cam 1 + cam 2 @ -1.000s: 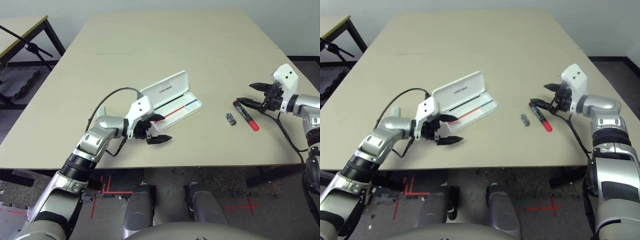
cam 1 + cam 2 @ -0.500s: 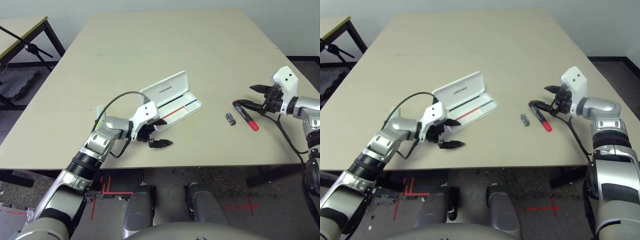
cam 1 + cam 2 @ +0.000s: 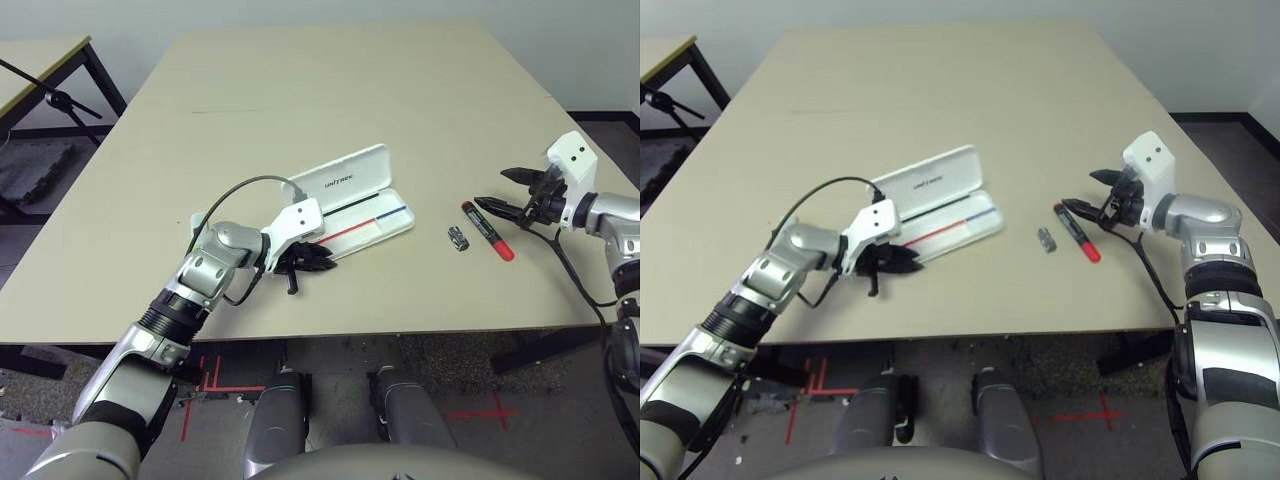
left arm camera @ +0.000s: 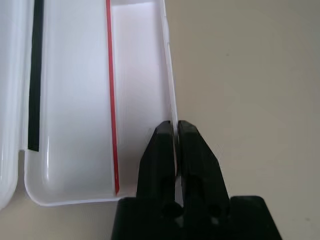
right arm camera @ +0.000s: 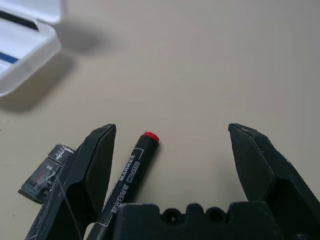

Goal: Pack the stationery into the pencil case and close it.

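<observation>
Slantwise lies the marker, large red end nearer the robot.

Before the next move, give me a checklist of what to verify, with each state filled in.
Left hand closed on the case's side wall: ok.
Lid open for loading: ok.
Marker in the case: not ok, lies on the table.
Small dark piece in the case: not ok, lies beside the marker.
Right hand open, holding nothing: ok.
Case held firmly enough not to slip: cannot tell.
</observation>
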Available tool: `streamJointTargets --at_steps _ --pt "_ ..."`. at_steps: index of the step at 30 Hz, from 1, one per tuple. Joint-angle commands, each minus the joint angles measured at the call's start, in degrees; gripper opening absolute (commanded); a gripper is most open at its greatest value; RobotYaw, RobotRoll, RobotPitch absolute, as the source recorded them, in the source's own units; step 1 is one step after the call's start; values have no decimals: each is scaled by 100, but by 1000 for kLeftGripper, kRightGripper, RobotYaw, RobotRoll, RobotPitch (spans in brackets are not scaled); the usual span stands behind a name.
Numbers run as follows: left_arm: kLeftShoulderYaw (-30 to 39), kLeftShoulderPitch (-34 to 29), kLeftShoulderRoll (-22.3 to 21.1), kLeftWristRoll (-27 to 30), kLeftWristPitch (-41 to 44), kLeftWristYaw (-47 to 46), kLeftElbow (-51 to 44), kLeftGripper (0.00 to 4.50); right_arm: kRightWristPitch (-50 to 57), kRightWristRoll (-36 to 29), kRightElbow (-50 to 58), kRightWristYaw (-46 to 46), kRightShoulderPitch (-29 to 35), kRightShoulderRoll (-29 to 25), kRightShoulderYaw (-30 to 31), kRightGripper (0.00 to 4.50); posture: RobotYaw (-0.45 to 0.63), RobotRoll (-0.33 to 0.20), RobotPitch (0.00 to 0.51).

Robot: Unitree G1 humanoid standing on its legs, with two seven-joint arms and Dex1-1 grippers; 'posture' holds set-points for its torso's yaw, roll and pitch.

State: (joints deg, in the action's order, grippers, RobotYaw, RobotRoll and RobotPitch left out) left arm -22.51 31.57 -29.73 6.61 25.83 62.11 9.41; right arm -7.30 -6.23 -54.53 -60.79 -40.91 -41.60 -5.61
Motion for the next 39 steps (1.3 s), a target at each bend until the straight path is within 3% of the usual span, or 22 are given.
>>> streamJointTargets --at_steps 1,6,11,18,23,39 --pt "-181 -23 -16 -127 156 158 130 34 -11 -53 128 27 131 59 -33 4500 -3 0 81" --pt "-120 104 -90 -134 0 264 -48 34 1 -57 199 44 189 105 -6 4500 -2 0 79" --pt "-184 28 -479 -327 -460 497 -443 34 42 -47 251 25 180 139 9 4500 4 0 80" --pt "-340 -409 -1108 -658 -1634 933 -835 34 34 2 127 -37 67 190 71 4500 32 0 87" --pt "-318 -567 -1195 -902 -2153 819 -633 34 169 -47 160 -327 34 233 110 4500 51 0 88" --pt "9 -986 -1277 -754 -1497 646 -1246 34 97 34 101 -303 29 246 105 4500 47 0 87"
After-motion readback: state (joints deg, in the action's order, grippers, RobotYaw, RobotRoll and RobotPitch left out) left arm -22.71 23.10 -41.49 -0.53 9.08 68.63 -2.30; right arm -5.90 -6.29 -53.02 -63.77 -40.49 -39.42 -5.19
